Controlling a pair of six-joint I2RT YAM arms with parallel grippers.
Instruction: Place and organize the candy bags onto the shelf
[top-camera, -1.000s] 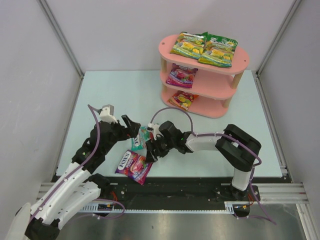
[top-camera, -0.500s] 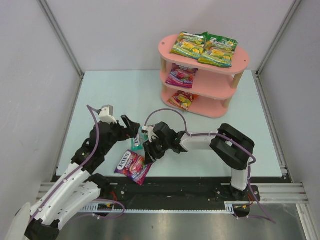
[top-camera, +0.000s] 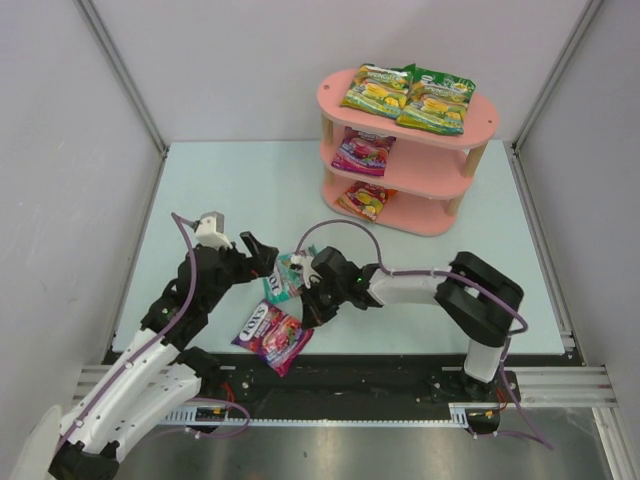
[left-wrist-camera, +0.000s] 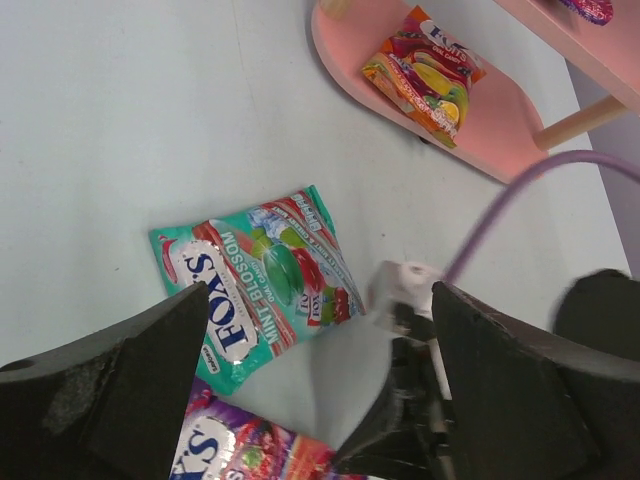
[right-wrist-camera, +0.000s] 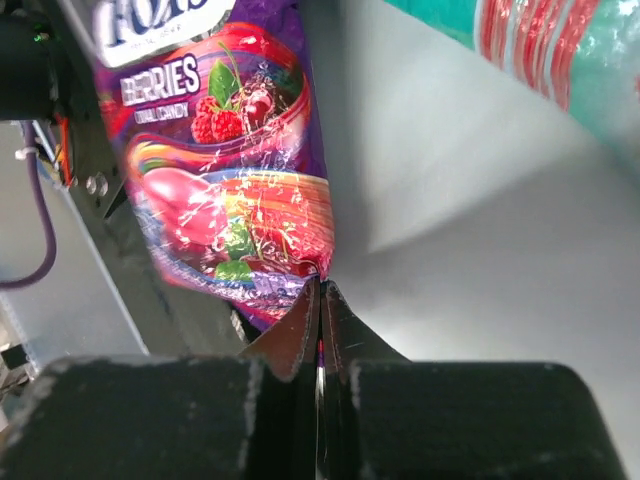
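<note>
While four bags already lie on the shelf (top-camera: 482, 124) at the bench's (top-camera: 230, 190) far right corner, two wait by the near edge, left of middle: a teal bag (left-wrist-camera: 255, 285) lying flat, and a purple bag (right-wrist-camera: 225, 180) nearer, overhanging the edge. Left hand (left-wrist-camera: 318, 300) hangs above the teal bag, spread wide and empty, idle for now. Right hand (right-wrist-camera: 320, 300) closed, tips at the purple bag's corner. Pinching or only touching, cannot tell.
</note>
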